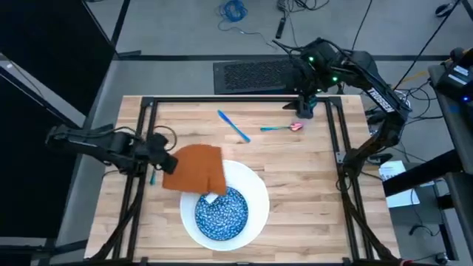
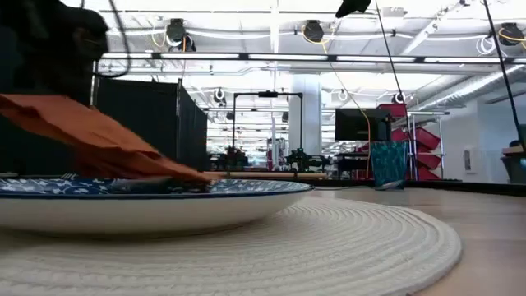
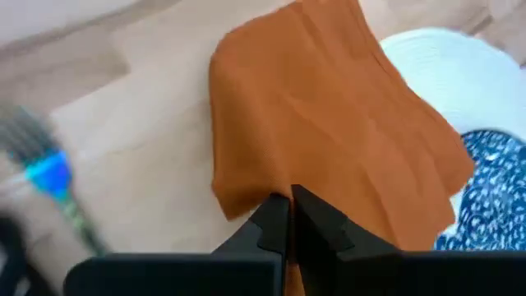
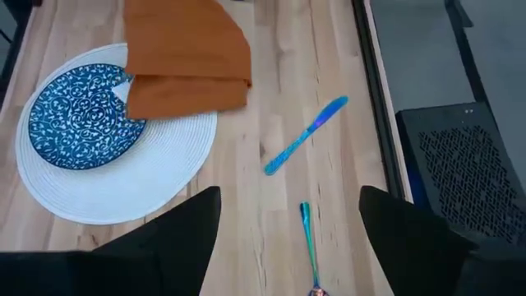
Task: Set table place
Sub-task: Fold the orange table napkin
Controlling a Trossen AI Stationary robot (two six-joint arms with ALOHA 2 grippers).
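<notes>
Orange napkin (image 1: 194,168), left of centre in the high view, is pinched by the left gripper (image 1: 164,159) and drapes onto the white placemat (image 1: 255,193) and blue plate (image 1: 221,212). One knife (image 1: 233,125) and one spoon (image 1: 279,128) lie upper centre. Low view: napkin rests on the plate rim, at left. Left wrist view: closed fingers clamp cloth; one fork (image 3: 51,177) at left. Right wrist view: right gripper (image 4: 289,215) spread open, idle.

Matt orange cloth napkin (image 1: 195,168), woven white placemat (image 4: 156,177), glossy speckled plate (image 4: 78,116), pale wood table (image 1: 295,185).
</notes>
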